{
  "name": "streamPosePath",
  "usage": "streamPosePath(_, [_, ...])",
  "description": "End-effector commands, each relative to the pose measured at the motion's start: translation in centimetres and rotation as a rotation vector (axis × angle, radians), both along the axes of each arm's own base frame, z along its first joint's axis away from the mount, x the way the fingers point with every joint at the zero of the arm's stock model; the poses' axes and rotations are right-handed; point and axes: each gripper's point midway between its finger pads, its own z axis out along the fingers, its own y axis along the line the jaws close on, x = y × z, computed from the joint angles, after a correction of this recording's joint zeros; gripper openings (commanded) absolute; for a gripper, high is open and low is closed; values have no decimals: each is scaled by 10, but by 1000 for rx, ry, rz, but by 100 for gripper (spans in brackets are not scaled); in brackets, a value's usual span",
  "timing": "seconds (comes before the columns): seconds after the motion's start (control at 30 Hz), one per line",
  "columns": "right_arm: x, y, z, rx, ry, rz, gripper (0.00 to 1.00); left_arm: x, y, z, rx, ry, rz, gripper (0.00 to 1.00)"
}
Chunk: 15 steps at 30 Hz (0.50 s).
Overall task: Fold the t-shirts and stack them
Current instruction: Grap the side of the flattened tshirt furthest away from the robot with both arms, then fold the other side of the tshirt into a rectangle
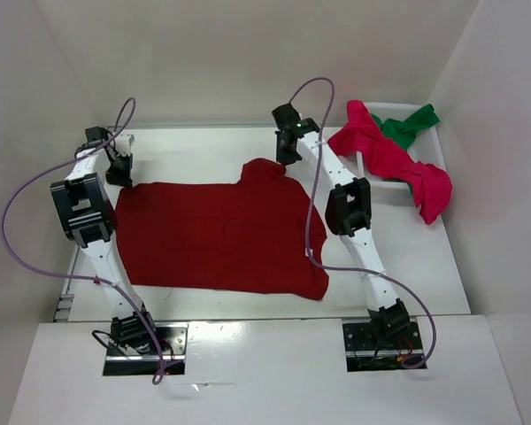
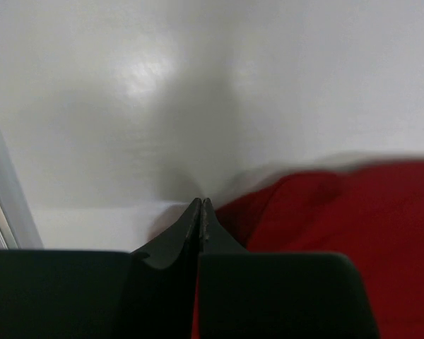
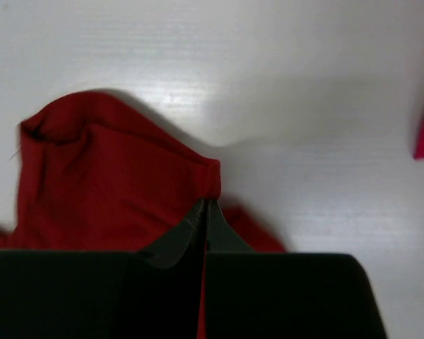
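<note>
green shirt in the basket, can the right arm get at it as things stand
Probably not yet: the right pincer is shut on the dark red shirt. Once freed, the green shirt looks reachable, lying partly uncovered nearby.

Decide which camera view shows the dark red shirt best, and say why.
Top external: the whole dark red shirt lies spread on the table. The left wrist view catches only one edge beside the left end effector; the right wrist view shows one bunched corner at the right end effector.
</note>
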Motion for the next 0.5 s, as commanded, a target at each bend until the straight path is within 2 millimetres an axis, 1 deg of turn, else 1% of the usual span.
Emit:
streamPosePath(0.0, [-27, 12, 106, 30, -120, 65, 0, -5, -12, 54, 18, -94, -107, 0])
streamPosePath(0.03, [-38, 14, 100, 16, -90, 76, 0, -8, -14, 61, 21, -106, -122, 0])
streamPosePath(0.07, [-50, 21, 106, 16, -88, 97, 0, -13, -17, 82, 41, -141, -149, 0])
streamPosePath(0.1, [-59, 22, 110, 13, -79, 107, 0, -17, -18, 90, 58, -153, -166, 0])
streamPosePath(0.13, [-79, 26, 120, 25, -85, 119, 0, -32, -22, 100, 72, -151, -188, 0])
streamPosePath(0.17, [-91, 28, 125, 27, -87, 132, 0, -38, -24, 104, 90, -154, -213, 0])
streamPosePath(0.2, [-112, 22, 129, 50, -93, 119, 0, -49, -19, 104, 143, -128, -247, 0])
streamPosePath(0.23, [-126, 21, 130, 63, -93, 114, 0, -61, -19, 115, 179, -131, -262, 0])
streamPosePath(0.27, [-155, 16, 98, 62, -6, 101, 0, -79, -17, 101, 217, -78, -293, 0])
streamPosePath(0.3, [-164, 15, 99, 99, -14, 91, 0, -91, -17, 98, 230, -49, -305, 0])
streamPosePath(0.33, [-197, 10, 91, 128, 32, 107, 0, -112, -16, 91, 234, -10, -305, 0])
streamPosePath(0.37, [-209, 7, 86, 148, 50, 97, 0, -124, -12, 86, 242, 18, -302, 0])
streamPosePath(0.4, [-224, 10, 83, 167, 62, 103, 0, -134, -11, 83, 256, 44, -309, 0])
streamPosePath(0.43, [-237, 11, 80, 194, 80, 86, 0, -146, -9, 85, 273, 59, -316, 0])
streamPosePath(0.47, [-250, 10, 83, 205, 80, 88, 0, -155, -9, 81, 281, 77, -320, 0])
